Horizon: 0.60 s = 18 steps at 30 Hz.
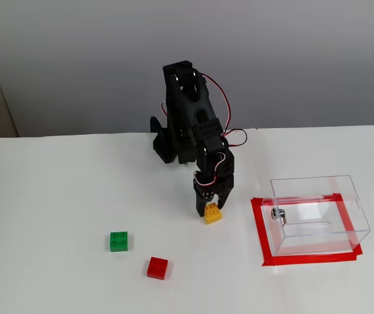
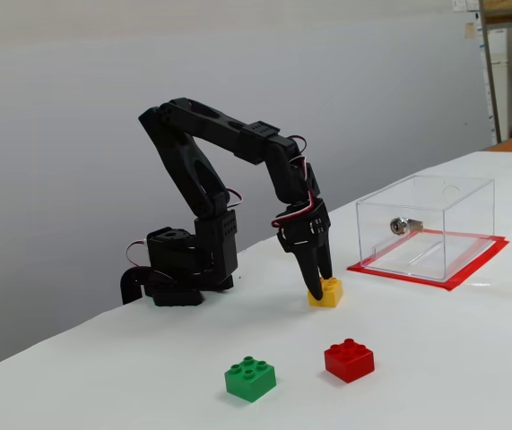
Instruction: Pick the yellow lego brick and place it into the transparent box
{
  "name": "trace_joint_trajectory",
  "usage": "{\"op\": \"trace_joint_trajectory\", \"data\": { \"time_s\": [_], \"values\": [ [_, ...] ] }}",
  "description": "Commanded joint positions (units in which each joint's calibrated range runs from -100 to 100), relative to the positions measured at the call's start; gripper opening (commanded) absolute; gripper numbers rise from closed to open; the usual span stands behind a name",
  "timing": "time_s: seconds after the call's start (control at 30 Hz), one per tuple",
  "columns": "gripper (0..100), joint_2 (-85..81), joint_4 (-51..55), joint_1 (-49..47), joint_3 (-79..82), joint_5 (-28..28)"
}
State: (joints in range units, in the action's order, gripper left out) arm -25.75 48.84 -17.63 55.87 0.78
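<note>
The yellow lego brick (image 1: pixel 213 215) sits on the white table just left of the transparent box (image 1: pixel 317 212). My gripper (image 1: pixel 211 208) points straight down over the brick, one finger on each side of its top, and looks closed on it. The brick still rests on the table. In the other fixed view the gripper (image 2: pixel 317 285) comes down onto the left part of the yellow brick (image 2: pixel 329 293), and the transparent box (image 2: pixel 426 226) stands to its right, with a small metal fitting on one wall.
A green brick (image 1: pixel 118 241) and a red brick (image 1: pixel 158 267) lie on the table in front and to the left of the gripper. A red tape frame (image 1: pixel 260 229) marks the table around the box. The arm's base (image 2: pixel 184 269) stands behind.
</note>
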Motion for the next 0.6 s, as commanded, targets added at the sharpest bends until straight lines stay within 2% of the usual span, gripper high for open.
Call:
{"op": "trace_joint_trajectory", "data": {
  "time_s": [0.0,0.37,0.57],
  "values": [
    [20,-0.8,-0.5,0.1,0.3,0.1],
    [19,-1.2,-0.5,0.1,0.4,-0.2],
    [5,-1.4,-0.5,0.1,0.5,0.1]
  ]
}}
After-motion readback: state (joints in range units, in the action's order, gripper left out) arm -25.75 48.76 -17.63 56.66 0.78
